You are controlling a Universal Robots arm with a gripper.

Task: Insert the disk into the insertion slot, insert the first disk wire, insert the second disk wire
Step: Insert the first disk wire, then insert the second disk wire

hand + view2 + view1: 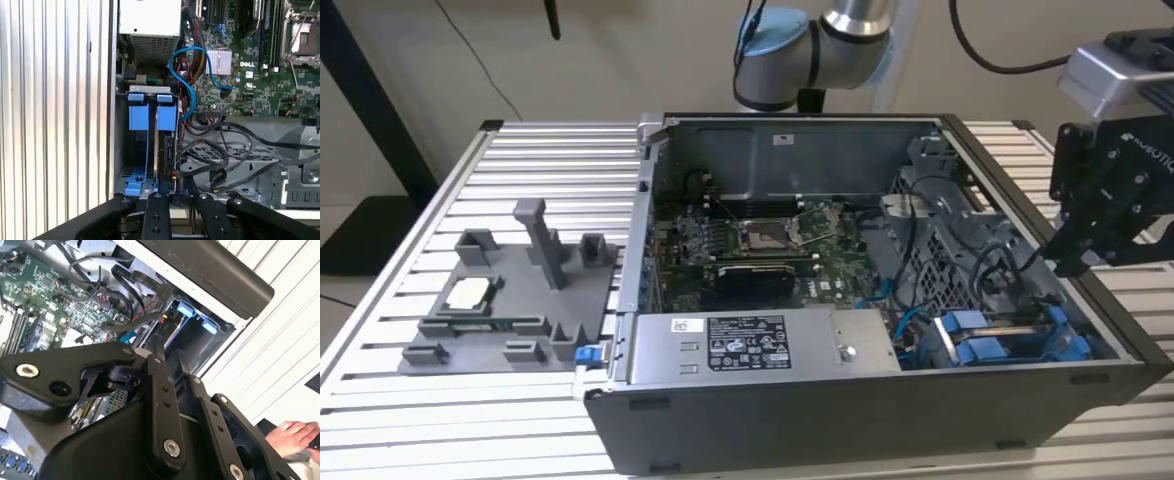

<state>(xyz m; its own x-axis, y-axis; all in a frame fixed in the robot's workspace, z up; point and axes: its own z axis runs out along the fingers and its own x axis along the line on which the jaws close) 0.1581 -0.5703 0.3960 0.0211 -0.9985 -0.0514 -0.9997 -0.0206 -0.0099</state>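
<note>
The silver-grey hard disk in its bright blue plastic carrier stood edge-on inside the narrow grey drive cage of the dark computer case, with the black end effector just beside it, its grip part open and empty; I judged the disk rigid, dense and shock-sensitive, best held by the blue frame.

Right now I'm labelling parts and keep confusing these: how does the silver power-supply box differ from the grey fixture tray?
The power-supply box is silver with a white label; the fixture tray is matte grey. The box sits inside the computer case; the tray lies outside it on the slatted table, toward the exterior view's left. The box is a closed block; the tray is a flat base with upright posts. Both lie flat.
</note>
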